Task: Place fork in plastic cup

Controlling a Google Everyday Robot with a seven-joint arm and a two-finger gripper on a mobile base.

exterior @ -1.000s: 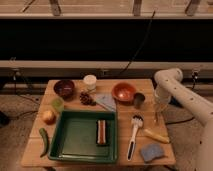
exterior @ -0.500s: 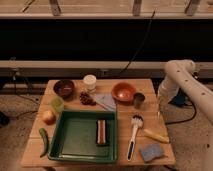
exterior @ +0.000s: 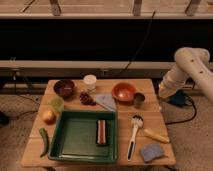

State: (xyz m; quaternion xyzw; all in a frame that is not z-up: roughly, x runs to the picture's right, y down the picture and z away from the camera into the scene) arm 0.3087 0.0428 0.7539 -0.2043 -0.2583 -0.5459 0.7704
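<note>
Currently | gripper (exterior: 167, 92) clenched, beside right edge of table (exterior: 150, 119) | plastic cup (exterior: 57, 103) at left, by apple (exterior: 48, 116)

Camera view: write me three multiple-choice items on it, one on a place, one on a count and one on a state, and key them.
1. Where does the plastic cup stand?
A. on the table, between the dark bowl and the apple
B. at the table's right edge
C. on the floor

2. How many bowls are on the table?
A. one
B. two
C. four

3. How is the gripper?
A. open above the plastic cup
B. shut on the apple
C. shut, off the table's right edge

Key:
1 A, the cup stands on the wood near the left edge, with the dark bowl behind it and the apple in front.
2 B, the dark bowl and the orange bowl are the only ones.
3 C, it hangs closed beside that edge, far from the cup and the apple.
</note>
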